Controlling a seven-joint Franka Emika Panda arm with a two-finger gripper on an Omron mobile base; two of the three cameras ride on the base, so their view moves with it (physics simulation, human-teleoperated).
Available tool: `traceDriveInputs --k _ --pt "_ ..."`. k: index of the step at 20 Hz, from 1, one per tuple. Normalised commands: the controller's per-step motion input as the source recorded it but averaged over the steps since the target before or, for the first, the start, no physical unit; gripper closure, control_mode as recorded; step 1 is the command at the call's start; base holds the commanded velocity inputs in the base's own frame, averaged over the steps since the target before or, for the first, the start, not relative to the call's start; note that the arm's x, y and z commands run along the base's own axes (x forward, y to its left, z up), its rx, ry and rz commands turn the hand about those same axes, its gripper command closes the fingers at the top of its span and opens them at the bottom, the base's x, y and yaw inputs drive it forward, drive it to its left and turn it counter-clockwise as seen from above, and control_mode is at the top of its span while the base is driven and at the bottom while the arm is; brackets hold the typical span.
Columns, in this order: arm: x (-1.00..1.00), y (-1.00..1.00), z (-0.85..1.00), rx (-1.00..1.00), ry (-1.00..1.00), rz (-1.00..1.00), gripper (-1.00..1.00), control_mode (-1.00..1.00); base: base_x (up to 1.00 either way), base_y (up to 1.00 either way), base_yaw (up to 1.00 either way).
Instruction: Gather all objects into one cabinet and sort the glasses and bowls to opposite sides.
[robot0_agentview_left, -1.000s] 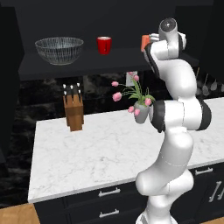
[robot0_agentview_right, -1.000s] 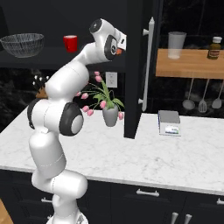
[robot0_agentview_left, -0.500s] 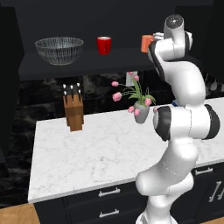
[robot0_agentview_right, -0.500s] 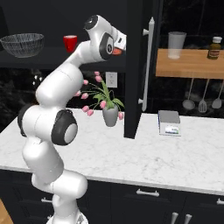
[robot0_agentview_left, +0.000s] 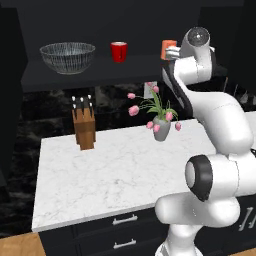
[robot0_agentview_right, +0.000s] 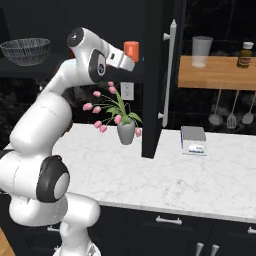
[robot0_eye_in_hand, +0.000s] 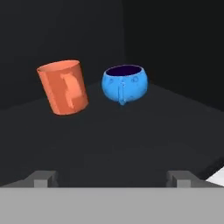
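Observation:
The orange cup (robot0_eye_in_hand: 64, 87) stands on the dark shelf of the black cabinet (robot0_agentview_left: 100, 75), and the blue cup (robot0_eye_in_hand: 125, 83) sits just behind it to the right. My gripper (robot0_eye_in_hand: 111, 179) is open, drawn back a little from the orange cup, with nothing between its fingers. From the base views the gripper (robot0_agentview_left: 170, 54) hovers right at the orange cup (robot0_agentview_left: 168, 48) on the shelf's right end. The red cup (robot0_agentview_left: 119, 51) stands mid-shelf and the grey mesh bowl (robot0_agentview_left: 67, 56) at the left end. The right base view also shows the gripper (robot0_agentview_right: 131, 61), the orange cup (robot0_agentview_right: 131, 50) and the bowl (robot0_agentview_right: 26, 51).
A wooden knife block (robot0_agentview_left: 84, 127) and a vase of pink flowers (robot0_agentview_left: 160, 125) stand on the marble counter (robot0_agentview_left: 110, 175) below the shelf. The cabinet's open black door (robot0_agentview_right: 157, 80) juts out right of my hand. A small scale (robot0_agentview_right: 193, 140) sits beyond it.
My jaws have opened off the orange cup, which stays on the shelf. The hand has eased back slightly and the arm's elbow has swung outward.

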Motion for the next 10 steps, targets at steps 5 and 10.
traceDriveInputs --k 5,10 --pt "-0.28 1.0 -0.1 0.0 0.0 0.34 -1.0 -1.0 0.0 0.0 0.0" --pt "-0.02 0.89 0.0 0.0 0.0 0.34 -1.0 -1.0 0.0 0.0 0.0"
